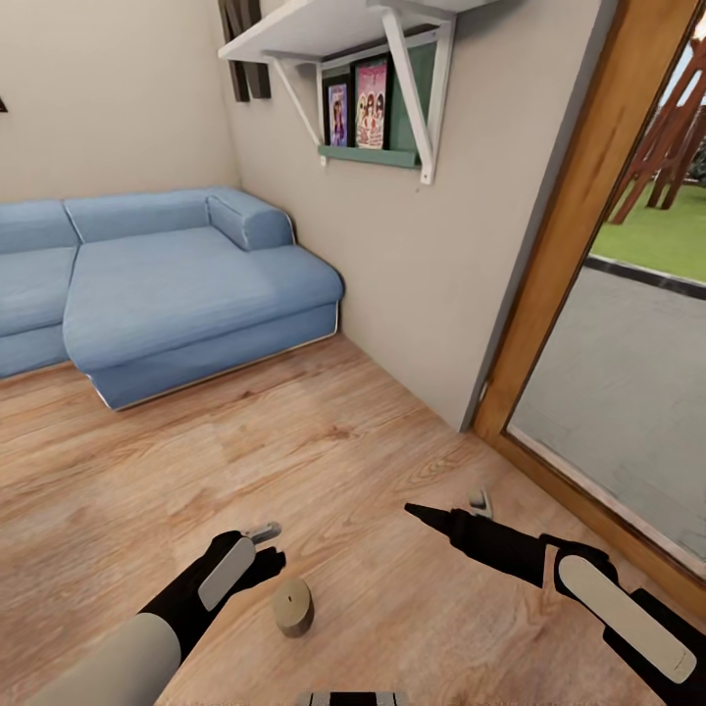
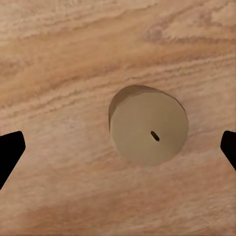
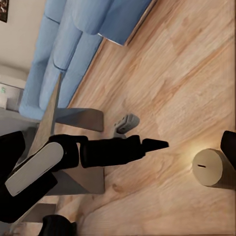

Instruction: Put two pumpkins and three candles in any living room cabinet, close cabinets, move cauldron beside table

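Note:
One candle (image 1: 293,606), a short pale tan cylinder with a dark wick dot, stands upright on the wooden floor near my base. My left gripper (image 1: 263,567) hovers directly over it, open. In the left wrist view the candle (image 2: 149,130) sits between the two black fingertips (image 2: 10,150), which stand well apart and do not touch it. My right gripper (image 1: 431,515) is held low to the right of the candle, open and holding nothing. The right wrist view looks across at the left arm (image 3: 98,150) and the candle (image 3: 209,167). The pumpkins, cabinet and cauldron are out of view.
A blue corner sofa (image 1: 176,284) fills the far left. The wall ahead carries a white shelf (image 1: 333,25) with framed pictures (image 1: 371,103) under it. A wood-framed glass door (image 1: 588,245) runs along the right. Wooden floor (image 1: 324,441) lies between the sofa and me.

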### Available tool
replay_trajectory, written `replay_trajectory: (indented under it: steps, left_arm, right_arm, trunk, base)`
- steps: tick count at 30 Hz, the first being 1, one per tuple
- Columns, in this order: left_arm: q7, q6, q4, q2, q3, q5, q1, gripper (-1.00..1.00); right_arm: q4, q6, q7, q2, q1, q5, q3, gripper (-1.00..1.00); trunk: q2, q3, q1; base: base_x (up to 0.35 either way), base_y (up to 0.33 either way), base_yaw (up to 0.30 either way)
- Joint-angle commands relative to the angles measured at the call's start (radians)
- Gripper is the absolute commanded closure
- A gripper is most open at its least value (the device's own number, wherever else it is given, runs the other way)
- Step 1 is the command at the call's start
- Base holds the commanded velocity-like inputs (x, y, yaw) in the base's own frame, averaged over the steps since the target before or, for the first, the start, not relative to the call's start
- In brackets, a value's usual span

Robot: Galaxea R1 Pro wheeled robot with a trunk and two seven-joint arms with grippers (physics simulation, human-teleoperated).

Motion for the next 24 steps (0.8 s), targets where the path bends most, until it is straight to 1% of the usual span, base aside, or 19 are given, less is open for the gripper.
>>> replay_trajectory:
  steps: [1, 4, 7, 17, 19, 22, 24]
  left_arm:
    - [0.008, 0.0, -0.002, 0.0, -0.006, 0.01, -0.001, -1.0]
    - [0.004, 0.0, -0.001, -0.001, -0.006, 0.009, -0.001, -1.0]
    - [-0.001, -0.001, -0.001, 0.0, -0.006, 0.01, -0.001, -1.0]
    - [-0.01, 0.0, -0.006, -0.003, -0.007, 0.013, -0.001, -1.0]
    - [-0.029, 0.0, -0.006, -0.002, -0.007, 0.014, -0.001, -1.0]
    - [-0.1, 0.0, 0.0, -0.001, -0.011, 0.011, -0.001, -1.0]
    - [-0.121, 0.0, 0.003, -0.001, -0.013, 0.01, -0.001, -1.0]
  right_arm:
    - [0.005, 0.001, 0.0, 0.0, -0.001, -0.005, 0.002, -1.0]
    - [0.049, -0.001, 0.001, 0.016, -0.001, -0.004, 0.003, -1.0]
    - [0.064, -0.001, 0.001, 0.026, -0.001, -0.004, 0.003, -1.0]
    - [0.068, -0.002, 0.006, 0.03, -0.001, -0.003, 0.0, -1.0]
    - [0.062, -0.002, 0.007, 0.029, -0.001, -0.003, -0.001, -1.0]
    - [0.063, -0.002, 0.008, 0.029, -0.001, -0.003, 0.0, -1.0]
    - [0.064, -0.002, 0.008, 0.03, -0.001, -0.003, 0.0, -1.0]
  trunk:
    - [-0.001, -0.005, 0.0]
    - [-0.001, -0.016, 0.002]
    - [-0.002, -0.028, 0.003]
    - [-0.004, -0.067, 0.007]
    - [-0.005, -0.074, 0.008]
    - [-0.006, -0.086, 0.01]
    - [-0.006, -0.094, 0.011]
  base:
    - [0.0, 0.0, 0.0]
    - [0.0, 0.0, 0.0]
    - [0.0, 0.0, 0.0]
    - [0.0, 0.0, 0.0]
    - [0.0, 0.0, 0.0]
    - [0.0, 0.0, 0.0]
    - [0.0, 0.0, 0.0]
